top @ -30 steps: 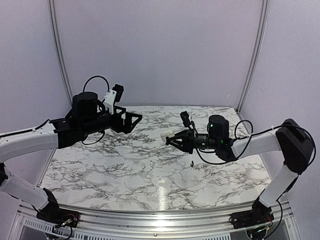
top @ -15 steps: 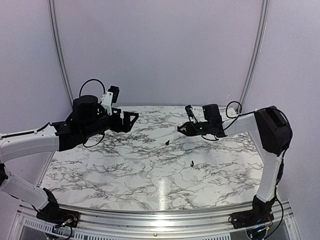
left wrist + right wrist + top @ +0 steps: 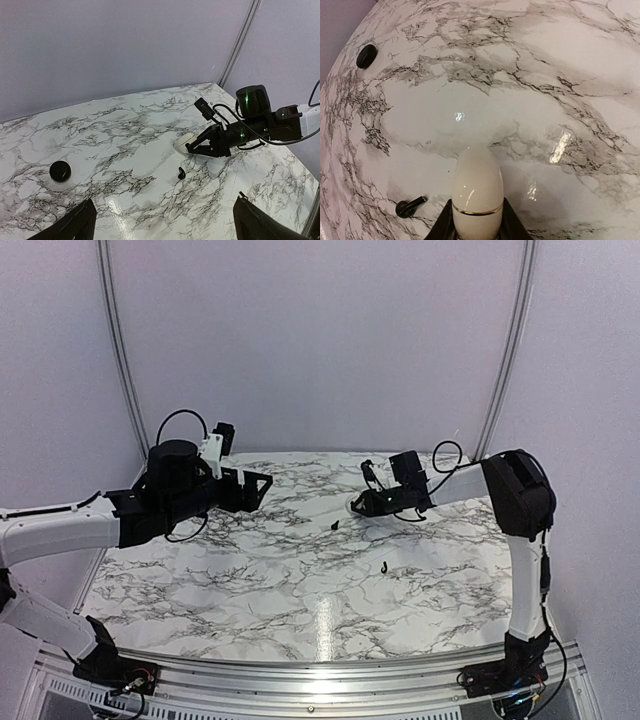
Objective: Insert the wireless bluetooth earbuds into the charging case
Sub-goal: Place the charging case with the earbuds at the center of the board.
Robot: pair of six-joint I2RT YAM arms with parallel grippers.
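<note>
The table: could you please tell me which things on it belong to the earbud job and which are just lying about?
Job:
- white charging case, held by the right gripper
- earbud near the case
- hook-shaped earbud, nearer the arm bases

Lying about:
- round black disc

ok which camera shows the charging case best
Right wrist view: the charging case is large and centred, held in the right gripper. The left wrist view shows it small; the top view only a pale sliver.
</note>
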